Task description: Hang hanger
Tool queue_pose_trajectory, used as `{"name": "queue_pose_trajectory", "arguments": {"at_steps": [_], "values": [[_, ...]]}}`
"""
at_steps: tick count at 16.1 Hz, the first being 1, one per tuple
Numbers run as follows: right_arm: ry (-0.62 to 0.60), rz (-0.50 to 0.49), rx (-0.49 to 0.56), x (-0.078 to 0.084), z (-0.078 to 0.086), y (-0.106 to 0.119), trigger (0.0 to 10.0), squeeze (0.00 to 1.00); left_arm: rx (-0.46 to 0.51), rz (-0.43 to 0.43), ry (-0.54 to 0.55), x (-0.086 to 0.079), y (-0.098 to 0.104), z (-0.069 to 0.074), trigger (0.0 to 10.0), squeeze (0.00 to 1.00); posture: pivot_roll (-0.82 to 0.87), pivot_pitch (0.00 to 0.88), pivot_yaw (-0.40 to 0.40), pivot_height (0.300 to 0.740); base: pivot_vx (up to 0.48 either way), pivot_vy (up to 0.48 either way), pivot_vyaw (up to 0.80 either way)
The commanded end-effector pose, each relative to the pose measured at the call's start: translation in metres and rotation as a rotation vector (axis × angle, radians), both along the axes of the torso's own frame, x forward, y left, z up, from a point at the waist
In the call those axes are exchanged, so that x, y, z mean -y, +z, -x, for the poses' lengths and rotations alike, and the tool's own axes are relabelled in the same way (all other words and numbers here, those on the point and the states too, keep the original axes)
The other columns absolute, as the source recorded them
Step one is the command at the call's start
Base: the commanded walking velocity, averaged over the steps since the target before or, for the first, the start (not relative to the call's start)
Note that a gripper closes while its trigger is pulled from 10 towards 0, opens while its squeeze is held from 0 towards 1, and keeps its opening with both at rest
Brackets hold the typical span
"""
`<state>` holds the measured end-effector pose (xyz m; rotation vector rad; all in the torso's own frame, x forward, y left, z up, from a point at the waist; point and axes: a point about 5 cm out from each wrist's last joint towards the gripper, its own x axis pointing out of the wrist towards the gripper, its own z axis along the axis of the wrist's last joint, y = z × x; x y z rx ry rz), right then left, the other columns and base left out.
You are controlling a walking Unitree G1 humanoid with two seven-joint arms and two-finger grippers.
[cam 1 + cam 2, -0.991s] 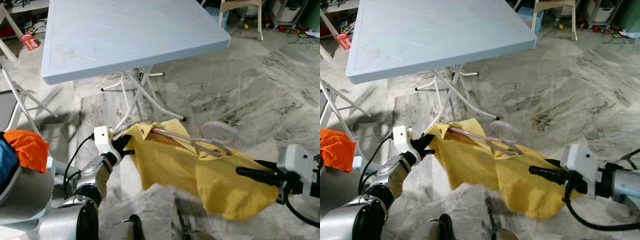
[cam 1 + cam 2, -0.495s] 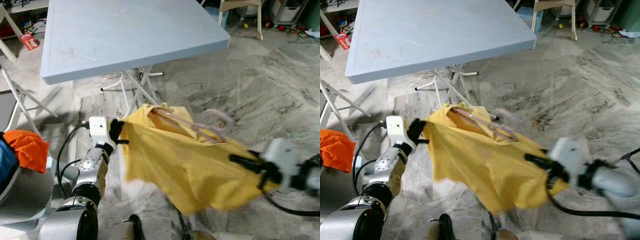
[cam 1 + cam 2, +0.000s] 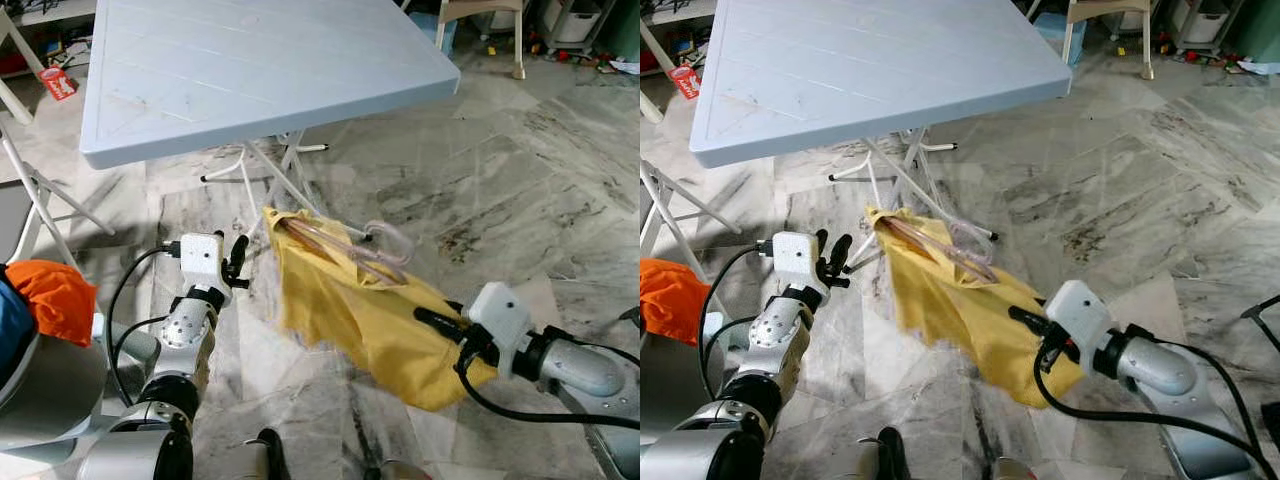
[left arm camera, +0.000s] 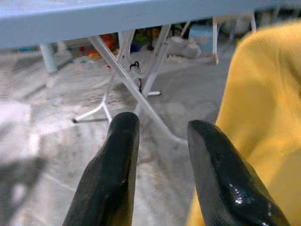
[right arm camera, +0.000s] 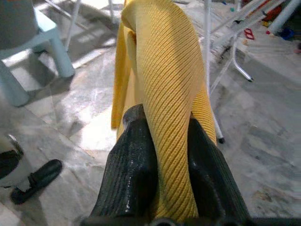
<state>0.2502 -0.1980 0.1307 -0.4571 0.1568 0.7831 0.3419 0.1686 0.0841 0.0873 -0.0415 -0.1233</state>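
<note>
A yellow garment (image 3: pixel 350 305) hangs in the air below the table's near edge, with a clear pinkish hanger (image 3: pixel 345 245) threaded through its top; the hook curls out at the upper right. My right gripper (image 3: pixel 437 322) is shut on the garment's lower right part, and in the right wrist view the ribbed yellow cloth (image 5: pixel 164 66) runs up between the two fingers (image 5: pixel 134 160). My left gripper (image 3: pixel 237 262) stands open just left of the garment, apart from it. In the left wrist view the garment (image 4: pixel 265 117) lies beside the open fingers (image 4: pixel 123 141).
A light blue folding table (image 3: pixel 250 70) stands ahead on white crossed legs (image 3: pixel 268 185). An orange cloth (image 3: pixel 55 295) lies on a pile at the left, beside a folding chair's frame (image 3: pixel 40 200). Grey marble floor (image 3: pixel 520 180) spreads to the right.
My left gripper has let go of the garment's corner and opened. The garment, earlier stretched between both grippers, has collapsed toward the right gripper and hangs narrower.
</note>
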Motion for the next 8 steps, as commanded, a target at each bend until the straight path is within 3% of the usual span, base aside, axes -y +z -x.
{"name": "queue_pose_trajectory", "arguments": {"at_steps": [1, 3, 7, 8], "values": [[-0.005, -0.002, 0.022, -0.001, -0.002, 0.003, 10.0, 0.0, 0.014, -0.048, 0.008, -0.005, -0.002, 0.004, 10.0, 1.0, -0.16, 0.191, 0.05, 0.74, 0.0, 0.0, 0.0], [-0.011, 0.001, 0.025, -0.001, -0.003, 0.003, 10.0, 0.0, 0.06, -0.008, -0.01, -0.001, 0.005, 0.002, 10.0, 1.0, -0.16, 0.187, 0.048, 0.74, 0.0, 0.0, 0.0], [-0.043, 0.014, 0.03, -0.008, -0.009, -0.003, 10.0, 0.0, 0.123, 0.266, -0.235, 0.045, 0.022, -0.002, 10.0, 1.0, -0.16, 0.188, 0.051, 0.74, 0.0, 0.0, 0.0], [-0.062, 0.02, 0.034, -0.008, -0.011, -0.004, 10.0, 0.0, 0.118, 0.29, -0.302, 0.055, 0.023, 0.0, 10.0, 1.0, -0.16, 0.188, 0.051, 0.74, 0.0, 0.0, 0.0]]}}
